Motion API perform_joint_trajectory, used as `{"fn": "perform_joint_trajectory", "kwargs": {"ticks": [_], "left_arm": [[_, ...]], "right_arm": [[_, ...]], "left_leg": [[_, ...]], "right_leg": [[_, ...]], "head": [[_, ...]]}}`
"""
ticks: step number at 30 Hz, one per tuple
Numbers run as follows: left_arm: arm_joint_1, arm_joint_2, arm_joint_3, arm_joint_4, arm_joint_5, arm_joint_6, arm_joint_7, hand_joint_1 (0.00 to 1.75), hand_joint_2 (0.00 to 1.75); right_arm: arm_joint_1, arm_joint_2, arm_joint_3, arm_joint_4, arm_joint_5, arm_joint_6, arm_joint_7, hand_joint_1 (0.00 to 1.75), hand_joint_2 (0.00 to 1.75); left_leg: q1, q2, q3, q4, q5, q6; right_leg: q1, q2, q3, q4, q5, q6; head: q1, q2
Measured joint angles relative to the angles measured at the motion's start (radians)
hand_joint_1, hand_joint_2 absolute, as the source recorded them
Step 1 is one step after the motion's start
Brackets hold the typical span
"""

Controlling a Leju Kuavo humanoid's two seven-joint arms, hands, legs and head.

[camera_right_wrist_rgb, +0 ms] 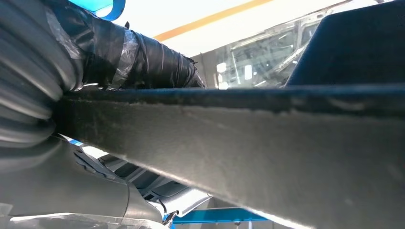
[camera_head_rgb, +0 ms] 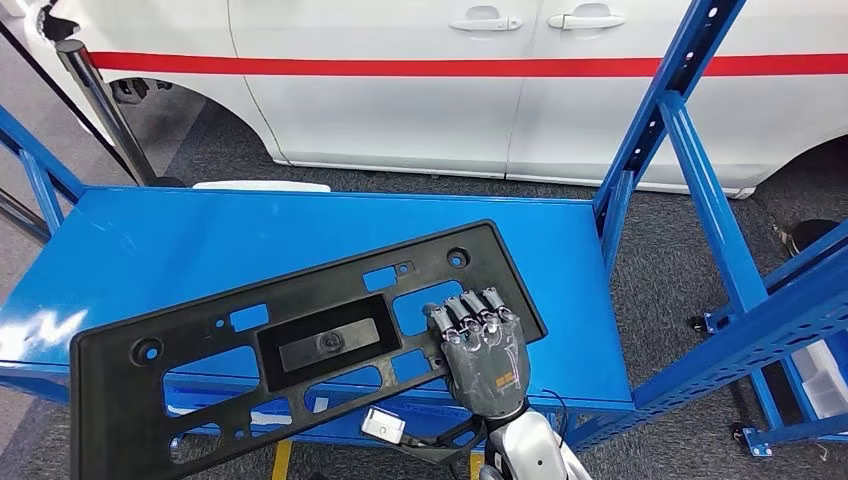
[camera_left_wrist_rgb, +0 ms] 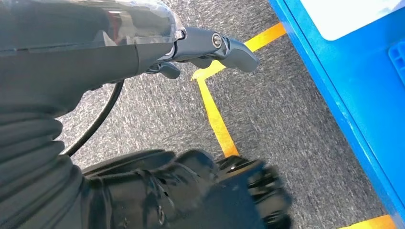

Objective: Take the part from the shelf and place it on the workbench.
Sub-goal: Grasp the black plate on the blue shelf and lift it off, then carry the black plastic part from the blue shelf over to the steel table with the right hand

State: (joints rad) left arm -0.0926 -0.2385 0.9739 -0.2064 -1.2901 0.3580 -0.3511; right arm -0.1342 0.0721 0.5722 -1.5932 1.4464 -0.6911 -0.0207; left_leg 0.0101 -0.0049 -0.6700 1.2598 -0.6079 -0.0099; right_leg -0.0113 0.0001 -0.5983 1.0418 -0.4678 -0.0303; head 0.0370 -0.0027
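Now carrying part [camera_head_rgb: 300,345] in clenched right robot hand [camera_head_rgb: 484,350] over worktop [camera_head_rgb: 150,250]; next, backing away, still holding it.

We are in a car workshop: a white car [camera_head_rgb: 500,90] with a red stripe stands behind our blue steel counter [camera_head_rgb: 200,240], blue racking [camera_head_rgb: 700,170] beside it, yellow floor lines [camera_left_wrist_rgb: 215,114] on grey carpet.
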Motion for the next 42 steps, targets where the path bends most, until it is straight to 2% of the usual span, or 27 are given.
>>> {"fn": "perform_joint_trajectory", "kwargs": {"ticks": [1, 2, 3, 4, 6, 7, 10, 12, 15, 16, 17, 18, 20, 22, 25, 26, 28, 30, 31, 32, 33, 34, 36, 37, 38, 40, 42], "left_arm": [[0.001, 0.000, 0.000, 0.000, 0.000, 0.001, 0.000, 0.00, 1.75], [0.001, 0.000, 0.000, 0.000, 0.000, 0.002, 0.001, 0.00, 1.75], [0.001, 0.000, 0.000, 0.000, 0.000, 0.003, 0.001, 0.00, 1.75], [0.001, 0.000, 0.000, 0.000, 0.000, 0.004, 0.001, 0.00, 1.75], [-0.001, 0.000, 0.000, 0.000, 0.000, 0.006, 0.001, 0.00, 1.75], [-0.002, 0.000, 0.000, 0.000, 0.000, 0.007, 0.001, 0.00, 1.75], [0.000, 0.000, 0.000, 0.000, 0.000, 0.009, 0.002, 0.00, 1.75], [0.001, 0.000, 0.000, 0.000, -0.001, 0.010, 0.002, 0.00, 1.75], [-0.001, -0.001, 0.000, 0.000, -0.001, 0.010, 0.002, 0.00, 1.75], [-0.001, -0.001, 0.000, 0.000, -0.001, 0.010, 0.002, 0.00, 1.75], [0.000, -0.001, 0.000, 0.000, -0.001, 0.010, 0.002, 0.00, 1.75], [0.000, -0.001, 0.000, 0.000, -0.001, 0.010, 0.002, 0.00, 1.75], [0.000, -0.001, 0.000, 0.000, -0.001, 0.010, 0.003, 0.00, 1.75], [0.000, -0.001, 0.000, 0.000, -0.002, 0.010, 0.003, 0.00, 1.75], [0.001, 0.000, 0.000, 0.000, -0.002, 0.010, 0.004, 0.00, 1.75], [0.001, 0.000, 0.001, 0.000, -0.003, 0.010, 0.004, 0.00, 1.75], [0.002, 0.000, 0.001, 0.000, -0.003, 0.010, 0.004, 0.00, 1.75], [0.002, 0.000, 0.001, 0.000, -0.004, 0.010, 0.004, 0.00, 1.75], [0.003, 0.000, 0.001, 0.000, -0.004, 0.010, 0.004, 0.00, 1.75], [0.003, 0.000, 0.001, 0.000, -0.004, 0.010, 0.004, 0.00, 1.75], [0.003, 0.000, 0.001, 0.000, -0.004, 0.010, 0.004, 0.00, 1.75], [0.002, 0.000, 0.001, 0.000, -0.004, 0.010, 0.004, 0.00, 1.75], [0.001, 0.000, 0.001, 0.000, -0.004, 0.010, 0.004, 0.00, 1.75], [0.000, 0.000, 0.001, 0.000, -0.005, 0.010, 0.004, 0.00, 1.75], [-0.001, 0.000, 0.001, 0.000, -0.006, 0.010, 0.004, 0.00, 1.75], [0.000, 0.000, 0.001, 0.000, -0.008, 0.010, 0.004, 0.00, 1.75], [0.001, 0.000, 0.001, 0.000, -0.009, 0.010, 0.004, 0.00, 1.75]], "right_arm": [[0.003, 0.000, 0.000, 0.000, -0.001, 0.000, -0.002, 1.75, 1.75], [0.005, 0.000, 0.000, 0.000, -0.001, 0.000, -0.002, 1.75, 1.75], [0.006, 0.000, 0.000, 0.000, -0.002, 0.000, -0.003, 1.75, 1.75], [0.007, 0.000, 0.000, 0.000, -0.003, 0.000, -0.003, 1.75, 1.75], [0.006, 0.000, 0.000, 0.000, -0.006, 0.000, -0.005, 1.75, 1.75], [0.007, 0.000, -0.001, 0.000, -0.007, 0.000, -0.006, 1.75, 1.75], [0.009, 0.000, -0.003, 0.000, -0.012, 0.000, -0.014, 1.75, 1.75], [0.012, -0.001, -0.007, -0.001, -0.014, 0.000, -0.018, 1.75, 1.75], [0.015, -0.001, -0.015, -0.002, -0.015, 0.000, -0.021, 1.75, 1.75], [0.016, -0.001, -0.017, -0.002, -0.015, 0.000, -0.021, 1.75, 1.75], [0.018, -0.001, -0.018, -0.002, -0.015, 0.000, -0.021, 1.75, 1.75], [0.019, -0.001, -0.019, -0.002, -0.015, 0.000, -0.021, 1.75, 1.75], [0.019, -0.001, -0.019, -0.002, -0.015, 0.000, -0.021, 1.75, 1.75], [0.019, -0.001, -0.020, -0.002, -0.015, 0.000, -0.021, 1.75, 1.75], [0.019, -0.001, -0.022, -0.002, -0.015, 0.000, -0.021, 1.75, 1.75], [0.020, -0.001, -0.023, -0.002, -0.015, 0.000, -0.022, 1.75, 1.75], [0.020, 0.000, -0.025, -0.002, -0.015, 0.000, -0.022, 1.75, 1.75], [0.020, 0.001, -0.026, -0.002, -0.015, 0.000, -0.022, 1.75, 1.75], [0.021, 0.002, -0.027, -0.002, -0.015, 0.000, -0.022, 1.75, 1.75], [0.021, 0.002, -0.027, -0.001, -0.015, 0.000, -0.022, 1.75, 1.75], [0.021, 0.002, -0.027, -0.001, -0.015, 0.000, -0.022, 1.75, 1.75], [0.022, 0.002, -0.027, -0.001, -0.015, 0.000, -0.022, 1.75, 1.75], [0.021, 0.002, -0.027, -0.001, -0.015, 0.000, -0.022, 1.75, 1.75], [0.021, 0.002, -0.028, -0.001, -0.016, 0.000, -0.022, 1.75, 1.75], [0.021, 0.002, -0.028, -0.001, -0.016, 0.000, -0.023, 1.75, 1.75], [0.021, 0.002, -0.029, -0.001, -0.018, 0.000, -0.024, 1.75, 1.75], [0.021, 0.001, -0.031, -0.001, -0.020, 0.000, -0.025, 1.75, 1.75]], "left_leg": [[0.000, 0.000, -0.016, 0.037, -0.007, -0.002], [0.001, 0.000, -0.015, 0.038, 0.004, -0.002], [0.001, 0.000, 0.004, 0.001, 0.032, 0.000], [0.001, 0.000, 0.036, -0.063, 0.067, 0.003], [-0.003, -0.001, 0.096, -0.186, 0.113, 0.010], [-0.005, -0.001, 0.111, -0.219, 0.121, 0.014], [-0.006, 0.000, 0.112, -0.237, 0.130, 0.030], [-0.002, 0.004, 0.109, -0.247, 0.143, 0.046], [-0.004, 0.007, 0.093, -0.247, 0.155, 0.059], [-0.005, 0.008, 0.087, -0.244, 0.158, 0.060], [-0.006, 0.009, 0.080, -0.241, 0.160, 0.059], [-0.006, 0.009, 0.074, -0.238, 0.162, 0.057], [-0.006, 0.009, 0.065, -0.231, 0.166, 0.052], [-0.008, 0.008, 0.058, -0.225, 0.172, 0.042], [-0.008, 0.006, 0.050, -0.224, 0.183, 0.022], [-0.006, 0.006, 0.044, -0.217, 0.175, 0.015], [-0.003, 0.004, 0.019, -0.155, 0.114, 0.005], [0.000, 0.004, -0.015, -0.038, 0.030, -0.003], [0.001, 0.004, -0.025, 0.012, 0.006, -0.006], [0.001, 0.004, -0.020, 0.033, 0.003, -0.006], [0.001, 0.004, 0.001, 0.019, 0.019, -0.005], [0.000, 0.004, 0.040, -0.030, 0.045, -0.002], [-0.003, 0.004, 0.133, -0.167, 0.081, 0.007], [-0.005, 0.003, 0.164, -0.218, 0.086, 0.012], [-0.008, 0.003, 0.179, -0.246, 0.085, 0.016], [-0.009, 0.003, 0.179, -0.259, 0.091, 0.026], [-0.005, 0.008, 0.173, -0.269, 0.108, 0.042]], "right_leg": [[0.000, 0.000, 0.000, 0.000, 0.000, 0.000], [0.001, 0.000, 0.000, 0.001, 0.000, 0.000], [0.001, 0.000, 0.000, 0.002, 0.000, 0.000], [0.001, 0.001, 0.000, 0.004, 0.000, 0.000], [0.003, 0.002, -0.002, 0.007, 0.001, 0.003], [0.005, 0.002, -0.005, 0.008, 0.003, 0.007], [0.005, 0.002, -0.010, 0.010, 0.007, 0.024], [0.005, 0.002, -0.023, 0.044, -0.028, 0.033], [0.003, 0.002, -0.083, 0.212, -0.139, 0.041], [0.002, 0.002, -0.096, 0.257, -0.157, 0.043], [0.000, 0.002, -0.092, 0.270, -0.155, 0.044], [-0.002, 0.001, -0.069, 0.243, -0.136, 0.045], [-0.006, 0.001, 0.015, 0.115, -0.088, 0.043], [-0.002, 0.002, 0.067, 0.022, -0.064, 0.038], [0.001, 0.004, 0.062, 0.003, -0.052, 0.022], [0.000, 0.003, 0.058, 0.000, -0.045, 0.014], [-0.003, 0.000, 0.044, -0.005, -0.029, -0.001], [-0.001, -0.002, 0.026, -0.005, -0.016, -0.007], [0.001, -0.003, 0.016, -0.004, -0.010, -0.007], [0.002, -0.004, 0.007, -0.003, -0.004, -0.007], [0.002, -0.004, -0.001, -0.001, 0.001, -0.007], [0.002, -0.004, -0.008, 0.001, 0.005, -0.005], [0.003, -0.004, -0.016, 0.004, 0.013, 0.000], [0.004, -0.004, -0.018, 0.005, 0.017, 0.005], [0.005, -0.005, -0.019, 0.005, 0.022, 0.010], [0.005, -0.005, -0.021, 0.001, 0.032, 0.023], [0.005, -0.003, -0.029, 0.018, 0.012, 0.032]], "head": [[0.000, 0.000], [0.000, 0.000], [0.000, 0.000], [0.000, 0.000], [0.000, 0.000], [0.000, 0.000], [0.001, 0.000], [0.001, 0.000], [0.002, 0.000], [0.002, 0.000], [0.002, 0.000], [0.002, 0.000], [0.002, 0.000], [0.002, 0.000], [0.001, 0.000], [0.001, 0.000], [-0.001, 0.000], [-0.002, 0.000], [-0.002, 0.000], [-0.002, 0.000], [-0.002, 0.000], [-0.002, 0.000], [-0.002, 0.000], [-0.002, 0.000], [-0.002, 0.000], [-0.002, 0.000], [-0.001, 0.000]]}}
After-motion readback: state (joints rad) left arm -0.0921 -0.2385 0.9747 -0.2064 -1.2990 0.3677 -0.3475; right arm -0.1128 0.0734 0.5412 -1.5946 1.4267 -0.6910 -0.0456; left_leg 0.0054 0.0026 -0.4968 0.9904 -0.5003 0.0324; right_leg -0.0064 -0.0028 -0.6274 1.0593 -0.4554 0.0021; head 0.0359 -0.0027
